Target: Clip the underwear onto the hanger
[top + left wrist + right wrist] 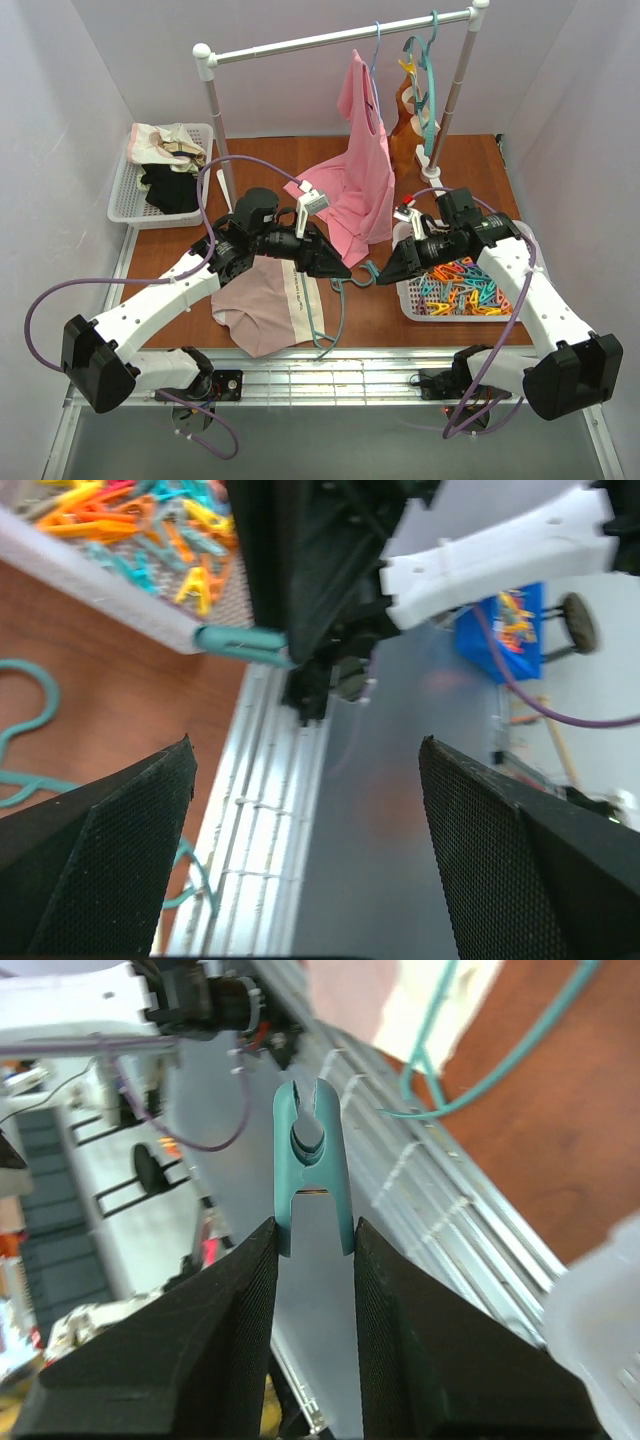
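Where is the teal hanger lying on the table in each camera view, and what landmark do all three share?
Top external: the hanger lies front centre, partly on the underwear.
Left wrist: its teal curve shows at the left edge.
Right wrist: thin teal lines at upper right.
Shared landmark: the peg basket.

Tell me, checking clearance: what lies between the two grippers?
The hook of the hanger, in the top view, between left gripper and right gripper, which grips a teal clothespin.

The underwear (pixel 268 310) lies on the worktop (pixel 470 160) at lower centre, the hanger (pixel 322 335) on it; the clothespin basket (pixel 405 290) sits right.
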